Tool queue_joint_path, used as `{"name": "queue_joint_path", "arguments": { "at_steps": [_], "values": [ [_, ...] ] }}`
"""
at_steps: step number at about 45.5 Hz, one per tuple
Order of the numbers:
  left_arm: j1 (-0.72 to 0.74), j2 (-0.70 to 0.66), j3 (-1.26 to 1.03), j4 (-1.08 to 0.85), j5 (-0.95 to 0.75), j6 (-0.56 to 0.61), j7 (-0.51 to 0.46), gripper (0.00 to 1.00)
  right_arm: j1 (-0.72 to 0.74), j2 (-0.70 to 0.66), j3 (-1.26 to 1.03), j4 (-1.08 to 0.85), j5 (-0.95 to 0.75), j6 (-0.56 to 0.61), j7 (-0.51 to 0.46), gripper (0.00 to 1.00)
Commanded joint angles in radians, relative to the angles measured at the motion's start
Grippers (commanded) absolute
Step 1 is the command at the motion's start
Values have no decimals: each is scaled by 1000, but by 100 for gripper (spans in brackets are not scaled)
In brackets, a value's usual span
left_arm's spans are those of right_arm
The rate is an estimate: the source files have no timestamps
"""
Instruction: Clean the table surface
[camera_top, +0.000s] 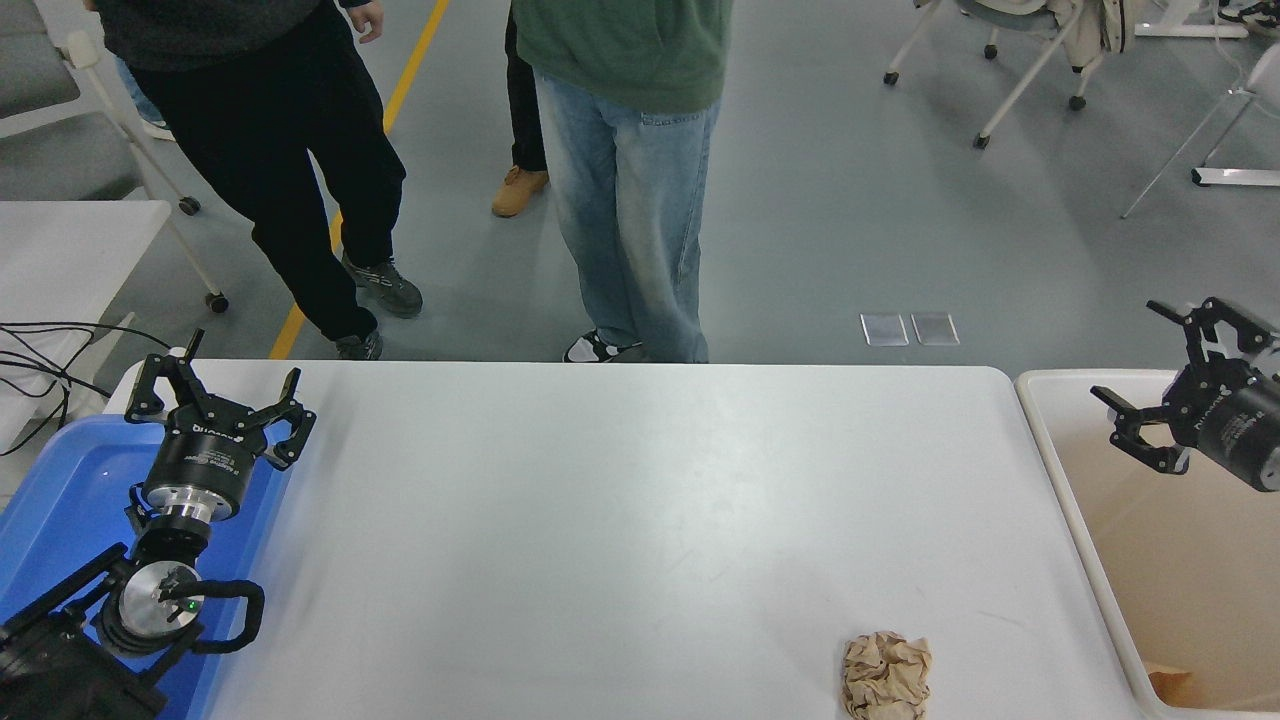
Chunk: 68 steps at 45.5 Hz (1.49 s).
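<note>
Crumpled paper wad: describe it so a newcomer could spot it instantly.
Start at the big white table surface and go to its near edge, right of centre. The crumpled paper wad lies there alone: tan and wrinkled, the only loose thing on the plain tabletop.
</note>
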Motion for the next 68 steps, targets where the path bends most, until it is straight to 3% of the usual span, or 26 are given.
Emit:
{"name": "queue_joint_path", "arguments": {
  "at_steps": [1, 14, 23, 38, 68],
  "values": [
    [0, 0, 0, 0, 1, 0, 0, 99, -15, -107, -48, 159, -110, 58, -7, 99],
    [0, 0, 0, 0, -1, 0, 0, 99, -5, -138, -46, 168, -260, 219, -7, 99],
    [0, 0, 0, 0, -1, 0, 0, 99, 29, -137, -45, 209, -421, 227, -3, 99],
    [0, 0, 0, 0, 1, 0, 0, 99, 35, -170, -45, 462, -771, 227, 0, 99],
    [0, 0, 0, 0, 1, 0, 0, 99, 31, -144, -143, 637, -1307, 219, -8, 99]
  ]
}}
